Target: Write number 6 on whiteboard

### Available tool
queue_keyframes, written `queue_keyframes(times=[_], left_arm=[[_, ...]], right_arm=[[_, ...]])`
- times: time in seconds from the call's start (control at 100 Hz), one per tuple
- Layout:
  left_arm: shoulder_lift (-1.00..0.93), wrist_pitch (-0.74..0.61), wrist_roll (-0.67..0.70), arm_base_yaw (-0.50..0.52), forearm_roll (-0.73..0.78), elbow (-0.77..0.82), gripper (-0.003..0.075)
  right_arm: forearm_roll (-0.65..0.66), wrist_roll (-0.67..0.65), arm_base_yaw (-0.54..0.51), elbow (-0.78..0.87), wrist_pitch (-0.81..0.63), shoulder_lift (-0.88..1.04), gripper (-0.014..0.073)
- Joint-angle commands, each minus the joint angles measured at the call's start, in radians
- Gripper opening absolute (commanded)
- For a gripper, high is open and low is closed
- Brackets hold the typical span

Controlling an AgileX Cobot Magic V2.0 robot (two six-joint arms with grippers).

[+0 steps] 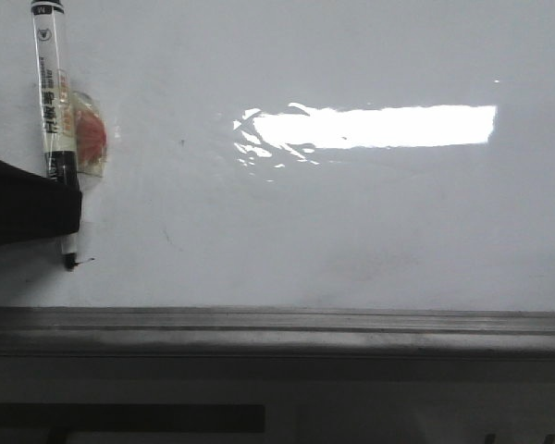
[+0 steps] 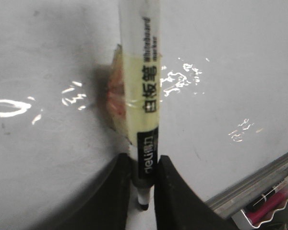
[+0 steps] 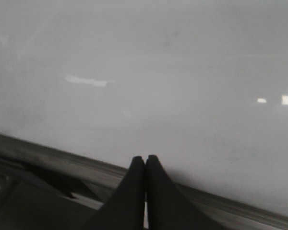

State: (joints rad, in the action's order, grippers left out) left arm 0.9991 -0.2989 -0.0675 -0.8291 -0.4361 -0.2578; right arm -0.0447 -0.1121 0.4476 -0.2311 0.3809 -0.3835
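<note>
The whiteboard fills the front view, glossy white-grey. No number 6 shows on it; there is only a tiny black mark beside the marker's tip. My left gripper is at the far left, shut on a whiteboard marker near its nib end. The marker stands upright with its tip touching the board. In the left wrist view my gripper clamps the marker between both fingers. My right gripper is shut and empty, near the board's lower ledge; it does not show in the front view.
A dark grey ledge runs along the board's lower edge. A bright rectangular reflection lies at the upper middle. An orange-red piece is taped to the marker's barrel. A tray with red pens sits below the ledge.
</note>
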Motion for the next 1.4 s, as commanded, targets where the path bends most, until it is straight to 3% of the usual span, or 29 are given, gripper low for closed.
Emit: queue_keyframes(times=[0.0, 0.16, 0.32, 0.39, 0.46, 0.58, 0.68, 1.39], left_arm=[[-0.037, -0.03, 0.002, -0.014, 0.038, -0.016, -0.0019], [-0.124, 0.016, -0.004, -0.031, 0.117, -0.017, -0.0019], [-0.178, 0.196, -0.008, -0.032, 0.267, -0.059, -0.0019], [-0.183, 0.254, -0.008, -0.032, 0.305, -0.082, -0.0019], [-0.183, 0.299, -0.008, -0.032, 0.357, -0.103, -0.0019], [-0.183, 0.364, -0.008, -0.032, 0.449, -0.138, -0.0019], [-0.183, 0.402, -0.008, -0.032, 0.499, -0.151, -0.0019], [-0.183, 0.412, -0.03, -0.071, 0.527, -0.155, -0.0019]], right_arm=[[0.003, 0.086, 0.053, -0.08, -0.019, -0.062, -0.0053], [0.003, 0.112, 0.192, -0.197, -0.009, -0.185, -0.0053], [0.003, 0.112, 0.341, -0.331, -0.011, -0.337, -0.0049], [0.003, 0.112, 0.407, -0.387, -0.011, -0.411, -0.0008], [0.005, 0.112, 0.471, -0.441, -0.005, -0.483, 0.009], [0.008, 0.112, 0.546, -0.514, -0.034, -0.593, 0.0358], [0.008, 0.112, 0.572, -0.569, -0.075, -0.652, 0.0486], [-0.063, 0.105, 0.574, -0.742, -0.279, -0.881, 0.0488]])
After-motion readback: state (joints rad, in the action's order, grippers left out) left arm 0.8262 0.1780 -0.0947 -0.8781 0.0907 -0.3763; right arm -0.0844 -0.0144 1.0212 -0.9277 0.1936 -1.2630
